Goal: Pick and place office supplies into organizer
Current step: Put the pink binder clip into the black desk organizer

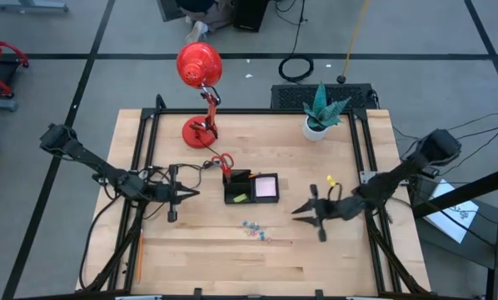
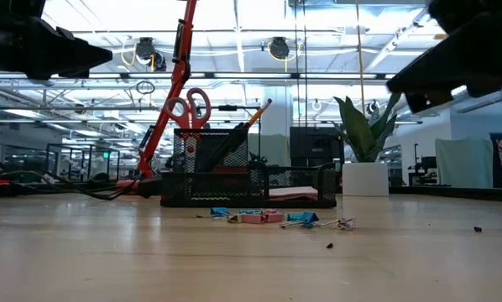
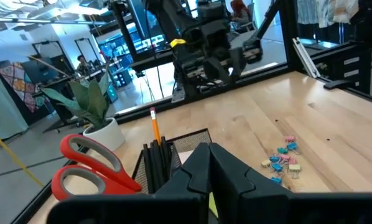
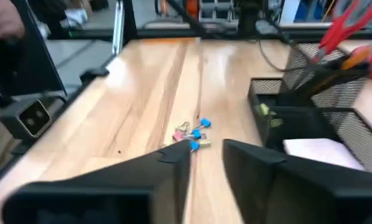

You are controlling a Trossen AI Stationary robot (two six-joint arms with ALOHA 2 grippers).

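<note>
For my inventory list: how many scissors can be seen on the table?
1. The scissors stand upright in the organizer's tall cup, red handles up, beside the pencil and pens. Another pair could be hidden, but none shows.

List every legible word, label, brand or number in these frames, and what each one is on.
None can be read.
Paper sheet off the table's right edge: dark printed marks, too small to read.
Organizer, sticky-note pad, red-handled scissors and orange pencil: no visible lettering.
Clips: no markings visible.
</note>
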